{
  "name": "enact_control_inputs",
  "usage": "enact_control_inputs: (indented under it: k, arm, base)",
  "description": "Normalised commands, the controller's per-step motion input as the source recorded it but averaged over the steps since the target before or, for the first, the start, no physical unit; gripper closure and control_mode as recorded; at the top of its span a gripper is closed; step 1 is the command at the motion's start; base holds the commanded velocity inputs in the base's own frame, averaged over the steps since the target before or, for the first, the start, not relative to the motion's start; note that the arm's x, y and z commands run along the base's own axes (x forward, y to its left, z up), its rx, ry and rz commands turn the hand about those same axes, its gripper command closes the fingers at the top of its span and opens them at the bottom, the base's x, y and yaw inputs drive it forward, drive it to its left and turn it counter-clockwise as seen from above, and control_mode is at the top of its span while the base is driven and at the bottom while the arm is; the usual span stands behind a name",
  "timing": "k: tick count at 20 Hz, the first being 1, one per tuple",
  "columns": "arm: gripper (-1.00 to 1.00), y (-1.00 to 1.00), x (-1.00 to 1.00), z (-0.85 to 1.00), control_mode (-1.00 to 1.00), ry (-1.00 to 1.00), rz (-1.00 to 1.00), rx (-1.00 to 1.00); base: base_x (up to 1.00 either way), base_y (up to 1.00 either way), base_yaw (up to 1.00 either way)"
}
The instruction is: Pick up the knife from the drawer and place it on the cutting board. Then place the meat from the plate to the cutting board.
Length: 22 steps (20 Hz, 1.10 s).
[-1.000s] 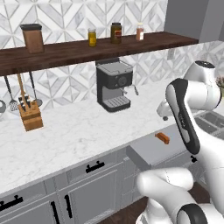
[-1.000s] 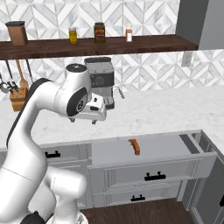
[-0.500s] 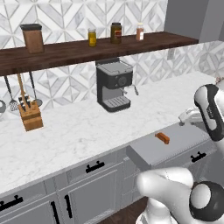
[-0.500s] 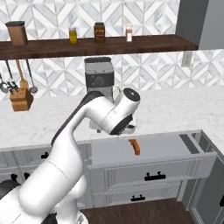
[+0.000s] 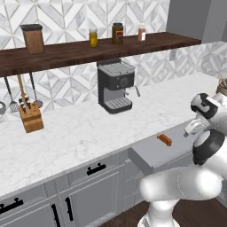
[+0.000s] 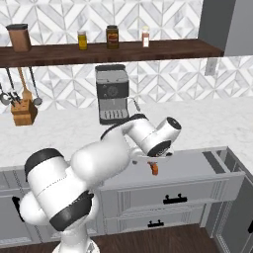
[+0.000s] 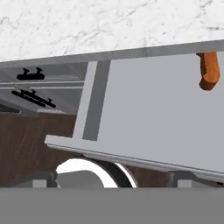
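Marble counter (image 5: 80, 133) runs above the pulled-out drawer (image 6: 197, 170), and you've got the arm bent low over it. Knife (image 7: 208, 70) lies inside near the drawer's back edge. Can't tell how the jaws stand.

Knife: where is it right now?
The knife lies in the open drawer, near the back edge under the marble counter; in the hand view it sits at upper right.
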Motion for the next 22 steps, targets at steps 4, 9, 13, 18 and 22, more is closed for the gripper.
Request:
enact_control_inputs:
  k: [4,9,13,18,22]
  arm:
    - [-1.0,-0.24,0.84,-0.82,-1.0,0.12,0.0,-0.09]
    - [-1.0,-0.01,0.54,-0.78,-1.0,0.01,-0.02,-0.05]
    - [-1.0,-0.07,0.48,-0.64,-1.0,0.02,0.0,-0.01]
    - [-1.0,-0.02,0.15,-0.45,-1.0,0.0,0.0,0.0]
    - [-1.0,-0.06,0.0,-0.39,-1.0,0.0,0.0,0.0]
  base:
    - [0.0,0.0,0.0]
    - [0.0,0.0,0.0]
    - [0.0,0.0,0.0]
    - [0.0,0.0,0.0]
    - [0.0,0.0,0.0]
